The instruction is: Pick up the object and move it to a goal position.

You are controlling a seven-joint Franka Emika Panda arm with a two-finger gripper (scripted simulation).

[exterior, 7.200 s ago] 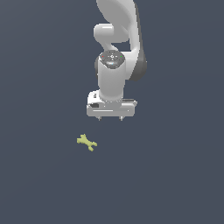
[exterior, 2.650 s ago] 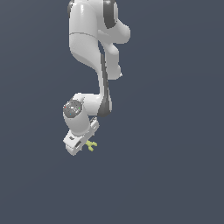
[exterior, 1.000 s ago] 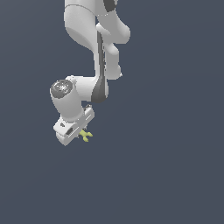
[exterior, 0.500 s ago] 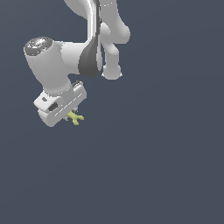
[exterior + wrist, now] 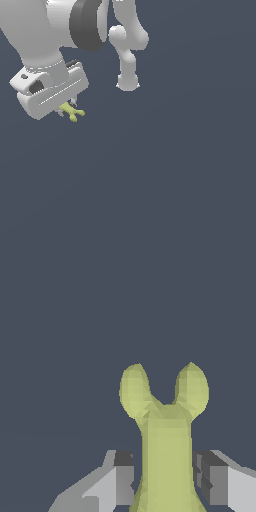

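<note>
Gripper [image 5: 69,107] pinches the yellow-green object [image 5: 73,113] by its shank, forked end [image 5: 164,390] protruding beyond the fingertips [image 5: 123,476]; judged transport step: keep the squeeze constant and move smoothly, since the hold is small.

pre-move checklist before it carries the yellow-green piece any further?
1. Piece held: the hand has the yellow-green piece between its fingers: ok.
2. Grip centred: in the wrist view the shaft sits midway between both pads, forked end sticking out past them: ok.
3. Pad contact: small gaps seem to show beside the shaft, so firmness: cannot tell.
4. Lifted clear: in the exterior view the piece hangs under the hand with nothing near it: ok.
5. Goal position: no marker visible in either view: cannot tell.
</note>
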